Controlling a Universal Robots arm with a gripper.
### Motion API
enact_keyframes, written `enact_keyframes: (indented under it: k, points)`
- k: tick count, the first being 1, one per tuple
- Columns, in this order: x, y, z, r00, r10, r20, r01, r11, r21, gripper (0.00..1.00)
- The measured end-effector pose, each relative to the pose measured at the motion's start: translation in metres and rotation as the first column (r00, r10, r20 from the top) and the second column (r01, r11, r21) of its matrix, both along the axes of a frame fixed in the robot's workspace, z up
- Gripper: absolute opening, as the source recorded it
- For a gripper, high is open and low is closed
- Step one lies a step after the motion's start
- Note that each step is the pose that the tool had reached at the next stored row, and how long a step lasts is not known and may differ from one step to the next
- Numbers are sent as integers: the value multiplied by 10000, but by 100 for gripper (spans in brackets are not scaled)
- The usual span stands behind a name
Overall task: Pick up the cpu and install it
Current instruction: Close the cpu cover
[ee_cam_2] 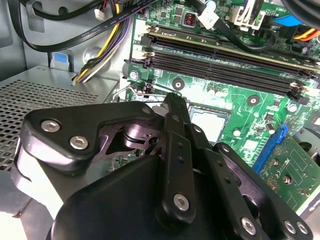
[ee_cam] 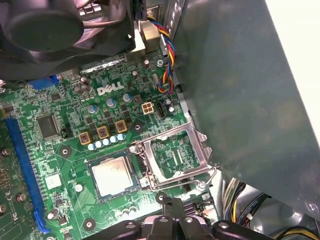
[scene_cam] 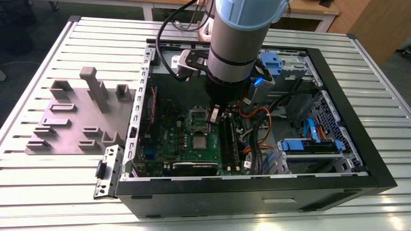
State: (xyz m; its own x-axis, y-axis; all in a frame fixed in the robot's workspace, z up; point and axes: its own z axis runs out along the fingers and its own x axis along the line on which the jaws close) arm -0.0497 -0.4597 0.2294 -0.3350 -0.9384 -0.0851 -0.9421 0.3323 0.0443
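The cpu [ee_cam: 114, 175] lies flat in its socket on the green motherboard [ee_cam: 75, 145], silver top up. It also shows in the exterior view as the cpu [scene_cam: 201, 142] and, partly behind the fingers, as the cpu [ee_cam_2: 210, 122]. Beside it the metal socket frame [ee_cam: 175, 157] stands swung open, its wire lever [ee_cam: 207, 172] loose. My gripper [ee_cam: 178, 202] hovers just off the frame's lever side, shut, with nothing visible between its fingers. It reaches down into the case as the gripper [scene_cam: 214, 115], and its tip, the gripper [ee_cam_2: 172, 100], sits near the lever.
The open black computer case [scene_cam: 359, 120] surrounds the board. Memory slots [ee_cam_2: 225, 60] run beside the socket, and cables [ee_cam_2: 100, 55] and a fan [ee_cam: 45, 25] crowd close. A grey fixture plate with blocks [scene_cam: 70, 120] lies on the table at the exterior view's left.
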Motion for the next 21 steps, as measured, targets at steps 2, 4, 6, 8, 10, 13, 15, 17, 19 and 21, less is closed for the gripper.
enact_keyframes:
  k: [2, 4, 6, 8, 10, 13, 15, 17, 19, 21]
  points:
    - [0, 0, 0, 10000, 0, 2, 0, 10000, 0, 11]
    - [0, 0, 0, 10000, 0, 4, 0, 10000, 0, 11]
    - [0, 0, 0, 10000, 0, 6, 0, 10000, 0, 11]
    - [0, 0, 0, 10000, 0, 7, 0, 10000, 0, 11]
    - [3, 10, -1, 10000, -1, 8, 1, 10000, 0, 11]
    - [13, 54, -6, 10000, 0, 7, 0, 10000, 0, 11]
    - [23, 87, -9, 10000, 0, 8, 0, 10000, 0, 11]
    - [36, 116, -14, 10000, -1, 7, 1, 10000, 0, 11]
    - [41, 141, -20, 10000, -1, 7, 1, 10000, 0, 11]
    - [44, 162, -28, 10000, 0, 7, 0, 10000, 1, 11]
